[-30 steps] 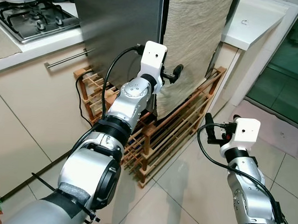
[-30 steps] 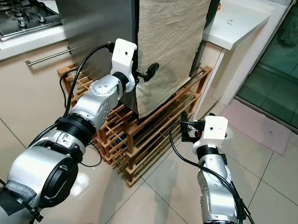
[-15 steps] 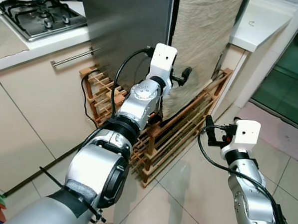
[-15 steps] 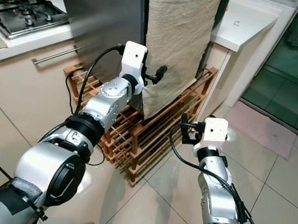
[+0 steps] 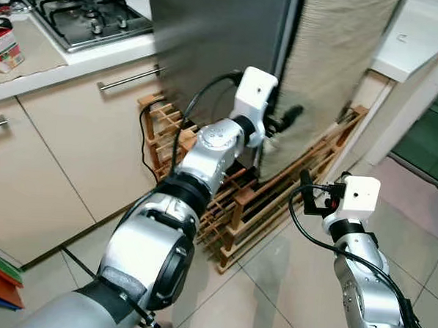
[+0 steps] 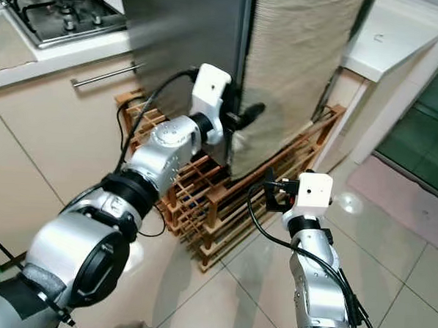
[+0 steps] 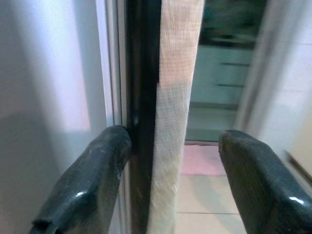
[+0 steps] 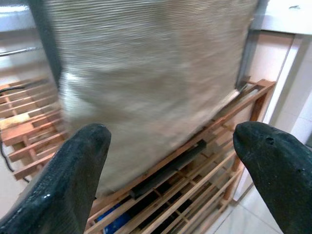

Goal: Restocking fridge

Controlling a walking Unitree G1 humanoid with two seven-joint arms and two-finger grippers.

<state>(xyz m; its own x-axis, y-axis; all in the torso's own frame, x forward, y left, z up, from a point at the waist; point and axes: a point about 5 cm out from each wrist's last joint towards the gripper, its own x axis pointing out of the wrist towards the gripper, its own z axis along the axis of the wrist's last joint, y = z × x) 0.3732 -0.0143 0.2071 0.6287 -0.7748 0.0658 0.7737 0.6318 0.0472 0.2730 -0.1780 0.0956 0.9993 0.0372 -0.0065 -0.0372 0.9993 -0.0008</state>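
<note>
The fridge has a steel side (image 5: 211, 39), and a beige cloth (image 5: 335, 60) hangs over its door. My left gripper (image 5: 284, 122) is stretched out to the door's edge. In the left wrist view it (image 7: 175, 141) is open, with one finger (image 7: 97, 170) on the steel side by the dark gap and the other beyond the cloth-covered edge (image 7: 170, 122). My right gripper (image 5: 306, 187) is lower and nearer, open and holding nothing. In the right wrist view it (image 8: 170, 136) faces the cloth and the rack under it.
A wooden slatted rack (image 5: 239, 202) stands on the floor at the fridge's foot, below both grippers. To the left are a counter with a gas hob (image 5: 87, 14) and drawers with bar handles (image 5: 128, 78). A white counter (image 5: 424, 42) stands to the right, above tiled floor (image 5: 286, 285).
The whole view has shifted, so the fridge now lies further right and more of the left counter shows. My left gripper stays at the door edge. My right gripper has barely moved.
</note>
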